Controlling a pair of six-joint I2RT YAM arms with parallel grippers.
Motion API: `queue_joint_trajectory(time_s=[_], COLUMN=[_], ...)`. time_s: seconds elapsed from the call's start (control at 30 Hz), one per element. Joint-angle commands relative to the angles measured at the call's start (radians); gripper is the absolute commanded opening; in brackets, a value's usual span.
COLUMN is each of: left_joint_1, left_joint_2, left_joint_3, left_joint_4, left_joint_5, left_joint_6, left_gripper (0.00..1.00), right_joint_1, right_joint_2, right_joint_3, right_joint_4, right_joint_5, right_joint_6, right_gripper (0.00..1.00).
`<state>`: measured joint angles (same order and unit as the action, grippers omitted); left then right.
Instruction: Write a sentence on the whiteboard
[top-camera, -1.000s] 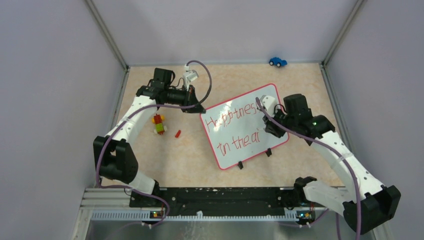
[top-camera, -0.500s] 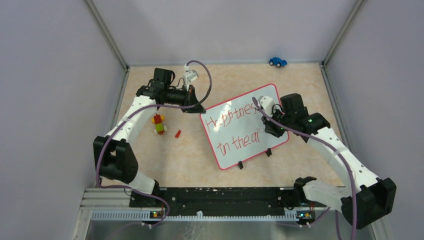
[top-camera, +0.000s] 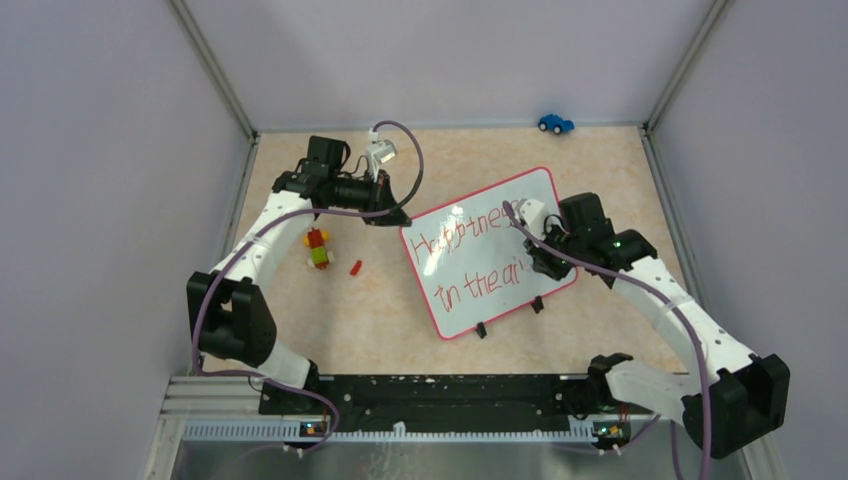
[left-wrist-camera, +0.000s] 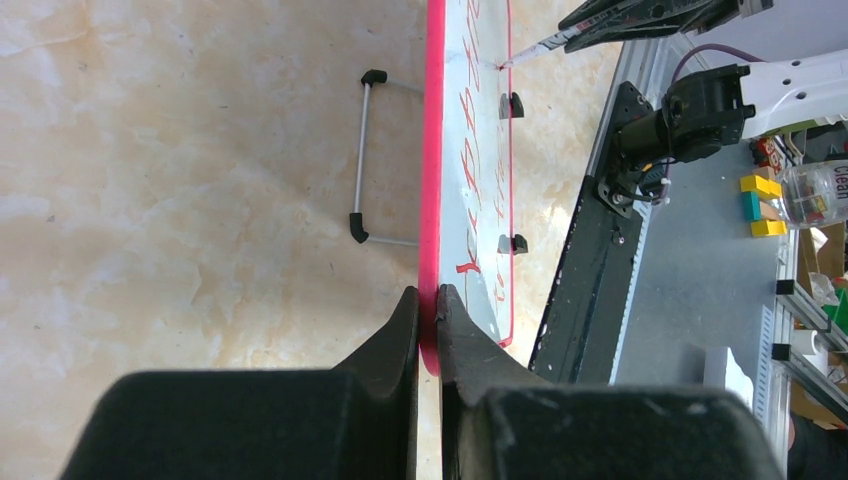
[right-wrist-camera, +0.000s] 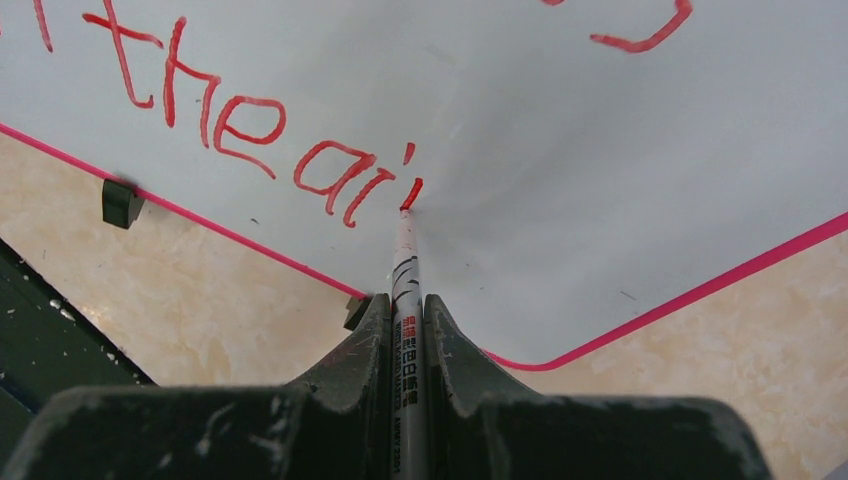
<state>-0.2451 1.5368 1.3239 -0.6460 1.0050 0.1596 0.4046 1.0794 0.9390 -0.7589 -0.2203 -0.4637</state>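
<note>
Whiteboard (top-camera: 480, 258) sits mid-table (top-camera: 340, 320), skewed, with its long edge running from near-left to far-right. It is propped at a slant on a wire stand (left-wrist-camera: 362, 160) behind it and two black feet (top-camera: 481, 330) at the lower edge. Left fingers (left-wrist-camera: 398, 335) are pressed together on the pink frame at the board's upper-left corner. The likely reason is to brace it, since a light board on a thin stand would skid or rock under pen pressure from the other side. Right fingers (right-wrist-camera: 368, 345) are clamped on a red marker (right-wrist-camera: 405, 265), held low on the barrel and in line with the wrist, which should keep the nib from wobbling. The nib touches the white surface just right of "ai", on a short fresh stroke. The sentence (top-camera: 465, 232) reads "Happiness" on the upper line and "in the ai" plus that stroke on the lower. Judged mid-letter, with no full stop visible yet, so a little is left to write. White space remains to the right of the nib before the frame. A blue toy car (top-camera: 555, 123), a block figure (top-camera: 318, 247) and a small red piece (top-camera: 355, 267) all lie well apart from the board and out of both arms' way.
</note>
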Motion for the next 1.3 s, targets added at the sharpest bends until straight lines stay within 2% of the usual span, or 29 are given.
queue_joint_trajectory(time_s=[0.0,0.33,1.27], left_joint_1=[-0.039,-0.039,-0.039], left_joint_2=[0.046,0.046,0.037], left_joint_3=[-0.033,-0.038,-0.047], left_joint_4=[-0.069,-0.067,-0.070], left_joint_5=[-0.033,-0.032,-0.036], left_joint_6=[0.043,0.042,0.052], left_gripper=[0.00,0.00,0.00], right_joint_1=[-0.012,-0.012,-0.012], right_joint_2=[-0.012,-0.002,0.037], right_joint_3=[-0.040,-0.047,0.068], right_joint_4=[0.002,-0.018,0.037], right_joint_5=[0.031,-0.011,0.009], right_joint_6=[-0.018,-0.036,0.010], right_gripper=[0.00,0.00,0.00])
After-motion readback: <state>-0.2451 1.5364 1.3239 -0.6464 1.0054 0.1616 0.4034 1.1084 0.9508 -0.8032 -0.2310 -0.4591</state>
